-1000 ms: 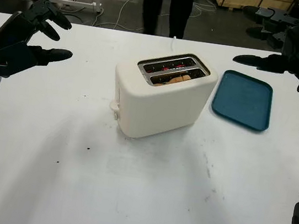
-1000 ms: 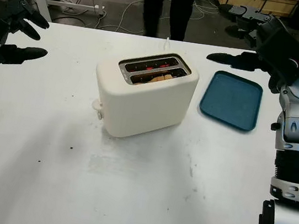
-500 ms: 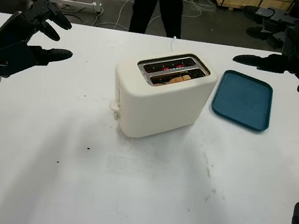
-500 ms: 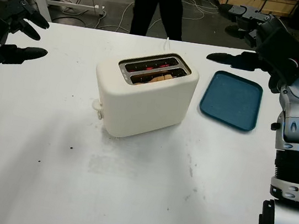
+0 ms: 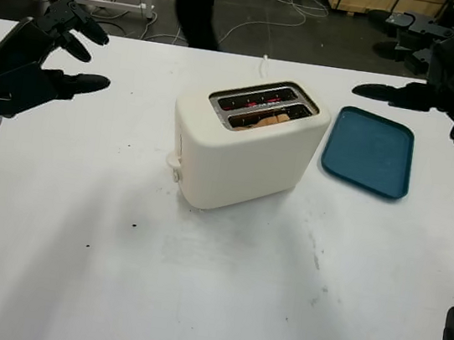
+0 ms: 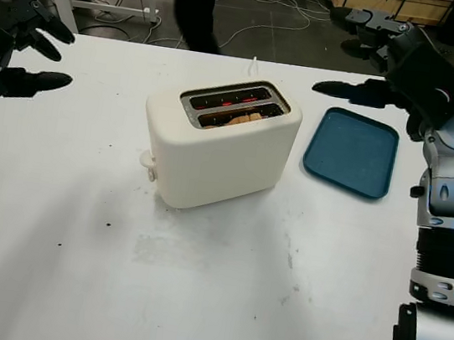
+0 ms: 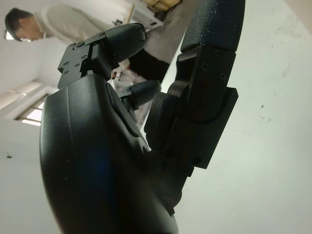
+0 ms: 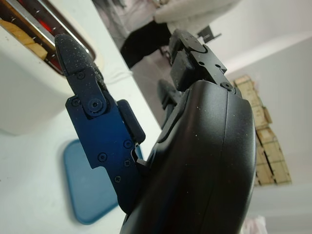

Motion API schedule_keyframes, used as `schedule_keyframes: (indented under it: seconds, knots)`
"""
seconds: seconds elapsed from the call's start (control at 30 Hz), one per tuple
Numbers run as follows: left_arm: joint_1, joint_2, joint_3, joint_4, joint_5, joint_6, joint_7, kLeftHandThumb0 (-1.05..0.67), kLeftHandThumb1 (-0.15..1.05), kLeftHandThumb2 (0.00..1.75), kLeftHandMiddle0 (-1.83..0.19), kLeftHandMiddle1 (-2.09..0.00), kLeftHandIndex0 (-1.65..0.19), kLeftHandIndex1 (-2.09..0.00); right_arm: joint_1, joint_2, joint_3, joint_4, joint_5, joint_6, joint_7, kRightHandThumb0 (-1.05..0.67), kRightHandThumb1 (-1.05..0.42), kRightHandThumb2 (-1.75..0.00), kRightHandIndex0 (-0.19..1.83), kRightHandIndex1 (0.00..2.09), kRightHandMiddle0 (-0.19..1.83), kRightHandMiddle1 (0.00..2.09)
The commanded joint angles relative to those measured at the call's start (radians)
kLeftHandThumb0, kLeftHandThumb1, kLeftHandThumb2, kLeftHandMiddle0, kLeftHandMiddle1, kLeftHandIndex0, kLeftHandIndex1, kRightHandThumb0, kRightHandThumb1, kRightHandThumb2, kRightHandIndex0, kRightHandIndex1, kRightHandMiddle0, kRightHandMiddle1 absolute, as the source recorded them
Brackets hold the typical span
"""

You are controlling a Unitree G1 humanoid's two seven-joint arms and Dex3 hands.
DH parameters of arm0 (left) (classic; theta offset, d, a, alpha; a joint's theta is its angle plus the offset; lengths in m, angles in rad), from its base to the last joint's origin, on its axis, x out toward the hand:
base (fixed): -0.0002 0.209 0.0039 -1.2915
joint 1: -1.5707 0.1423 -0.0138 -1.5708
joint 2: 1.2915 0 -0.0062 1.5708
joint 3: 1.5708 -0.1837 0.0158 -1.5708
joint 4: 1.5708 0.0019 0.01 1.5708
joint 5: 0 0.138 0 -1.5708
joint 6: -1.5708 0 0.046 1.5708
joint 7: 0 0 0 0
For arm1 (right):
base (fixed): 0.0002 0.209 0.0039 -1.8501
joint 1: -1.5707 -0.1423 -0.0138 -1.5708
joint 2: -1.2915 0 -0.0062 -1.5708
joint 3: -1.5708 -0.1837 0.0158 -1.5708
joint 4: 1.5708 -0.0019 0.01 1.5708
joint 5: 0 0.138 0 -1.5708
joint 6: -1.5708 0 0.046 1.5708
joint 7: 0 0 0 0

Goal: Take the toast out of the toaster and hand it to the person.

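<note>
My left hand (image 5: 35,58) is raised above the surface's (image 5: 194,284) left edge toward the far corner, fingers slightly open and holding nothing. My right hand (image 6: 401,72) is raised above the far right corner, wide open and empty, with one finger pointing inward over the far edge of a blue tray (image 5: 369,152). The tray lies flat on the right side of the surface, just beside the toaster (image 5: 242,151) but not touching it. The cream toaster stands near the middle of the surface, closer to the far edge, turned at an angle with its lever knob (image 5: 172,162) on the end facing the left front. Two slots open on top; the toast (image 5: 269,120) sits low in the nearer slot, its tan top edge just visible, and red glows inside the farther slot. A person (image 5: 196,1) in dark trousers stands on the floor beyond the far edge, left of the toaster's white cord (image 5: 265,61).
</note>
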Motion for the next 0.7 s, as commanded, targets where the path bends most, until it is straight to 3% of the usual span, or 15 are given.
schedule_keyframes:
  seconds: [0.0, 0.67]
  knots:
    - [0.006, -0.002, 0.002, 0.002, -0.003, -0.010, 0.000, -1.05, 0.92, 0.18, 0.00, -1.65, 0.00, -1.53, -0.007, 0.003, -0.004, -0.008, 0.003, 0.005, -0.009, -0.58, -0.68, 0.00, 0.07, 0.71, 0.43, 0.02]
    - [0.007, 0.001, 0.001, 0.008, -0.002, -0.021, -0.002, -1.05, 0.92, 0.19, 0.00, -1.63, 0.00, -1.51, -0.007, -0.002, -0.002, -0.009, 0.004, 0.002, -0.001, -0.58, -0.69, 0.00, 0.07, 0.69, 0.41, 0.01]
